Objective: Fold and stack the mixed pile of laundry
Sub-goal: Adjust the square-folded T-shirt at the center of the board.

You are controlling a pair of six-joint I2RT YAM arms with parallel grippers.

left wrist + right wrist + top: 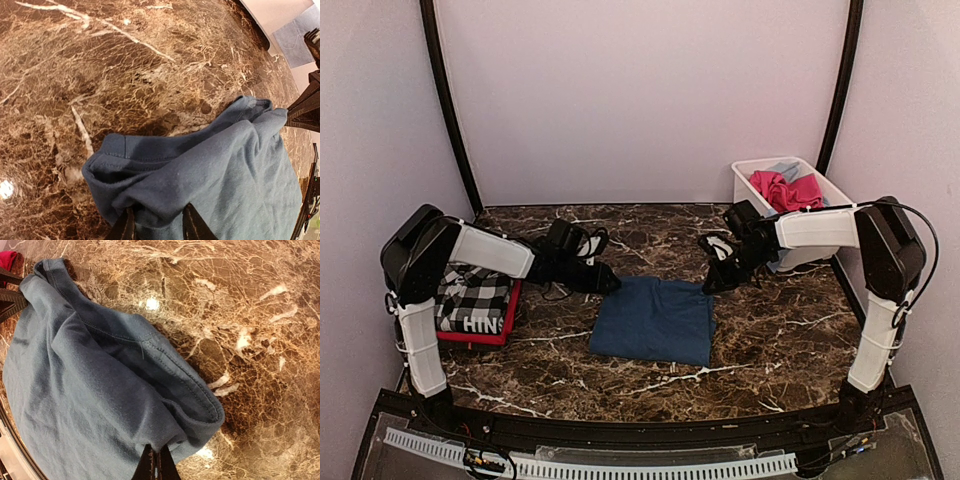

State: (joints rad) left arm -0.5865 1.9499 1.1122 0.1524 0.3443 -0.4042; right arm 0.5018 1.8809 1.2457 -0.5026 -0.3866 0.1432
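Only the far-right corner of the navy tee (655, 320) is held: your left fingers (126, 227) are still part open around the far-left one, your right fingers (149, 466) press shut on the far-right. The tee lies mid-way across the table (780, 340), spreading from the fingers toward the arm bases, its held edge running left-right, each arm equally near; the fold likely draws that edge nearward.

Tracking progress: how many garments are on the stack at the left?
2: the checked garment on top, the red garment beneath. Others may be hidden between them.
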